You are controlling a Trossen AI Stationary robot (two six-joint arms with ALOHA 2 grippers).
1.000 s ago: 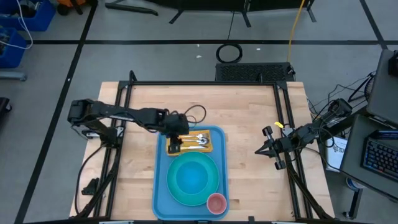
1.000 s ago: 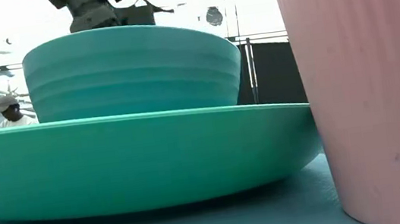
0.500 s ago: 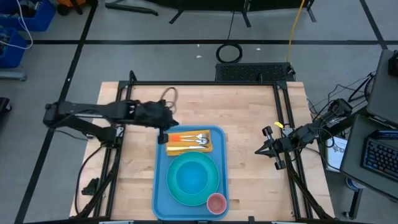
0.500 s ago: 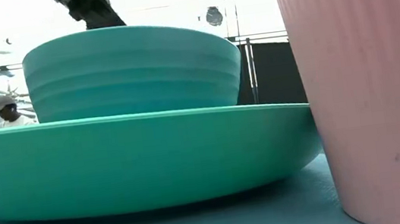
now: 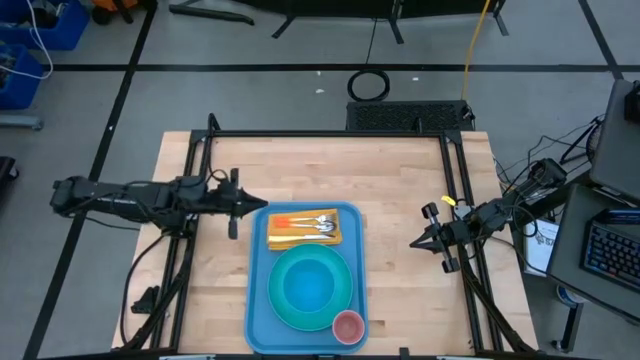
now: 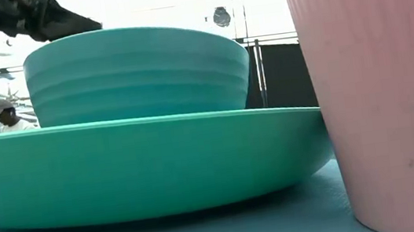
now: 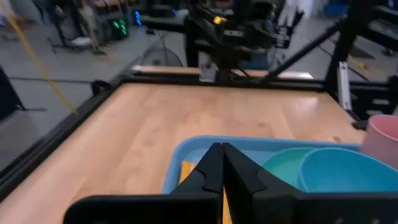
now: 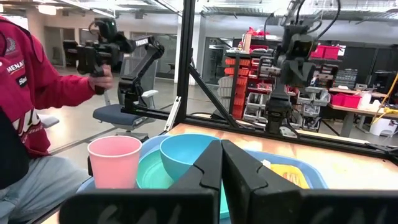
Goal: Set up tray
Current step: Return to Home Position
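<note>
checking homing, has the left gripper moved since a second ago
Yes. The left gripper has drawn back leftward, from over the tray to its left rim.

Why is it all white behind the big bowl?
Low view: strong light from the room behind the bowl washes the background white, so the left gripper shows as a dark shape. High view: the table is evenly lit, without glare.

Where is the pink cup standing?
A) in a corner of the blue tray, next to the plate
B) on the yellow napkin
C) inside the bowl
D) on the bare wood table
A: the high view shows the pink cup in a corner of the tray, close by the plate and away from the napkin.
</note>
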